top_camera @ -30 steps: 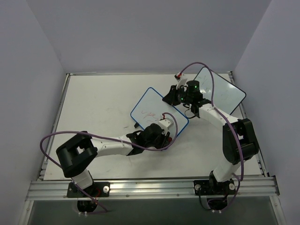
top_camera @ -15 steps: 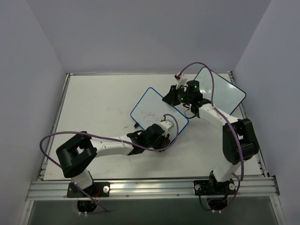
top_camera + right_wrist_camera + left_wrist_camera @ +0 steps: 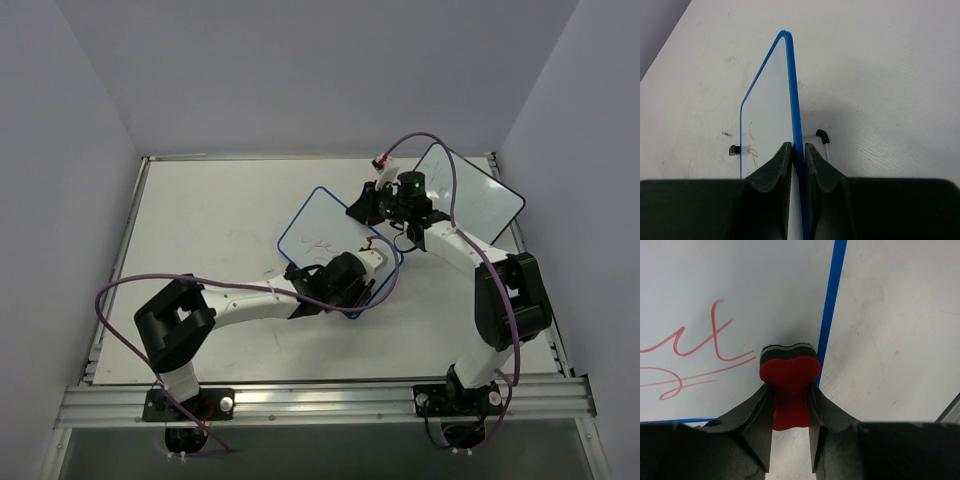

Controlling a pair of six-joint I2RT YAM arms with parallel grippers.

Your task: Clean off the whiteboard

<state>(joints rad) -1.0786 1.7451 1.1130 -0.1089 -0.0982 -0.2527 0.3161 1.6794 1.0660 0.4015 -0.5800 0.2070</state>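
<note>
A blue-framed whiteboard (image 3: pixel 325 228) with red scribbles (image 3: pixel 318 243) stands propped on the table. My right gripper (image 3: pixel 366 208) is shut on its far right edge; in the right wrist view the blue frame (image 3: pixel 794 120) runs between the fingers (image 3: pixel 774 172). My left gripper (image 3: pixel 362 278) is shut on a red eraser with a black felt face (image 3: pixel 788 372), pressed at the board's near right edge. In the left wrist view the red writing (image 3: pixel 700 352) lies left of the eraser, on the white surface beside the blue frame (image 3: pixel 832 305).
A second whiteboard (image 3: pixel 470 200) with faint marks lies at the back right, behind my right arm. The board's small black feet (image 3: pixel 733 150) show in the right wrist view. Grey walls enclose the table (image 3: pixel 200 220) on three sides.
My left gripper has turned a little, keeping the eraser at the board's right corner. The right gripper has stayed put.
</note>
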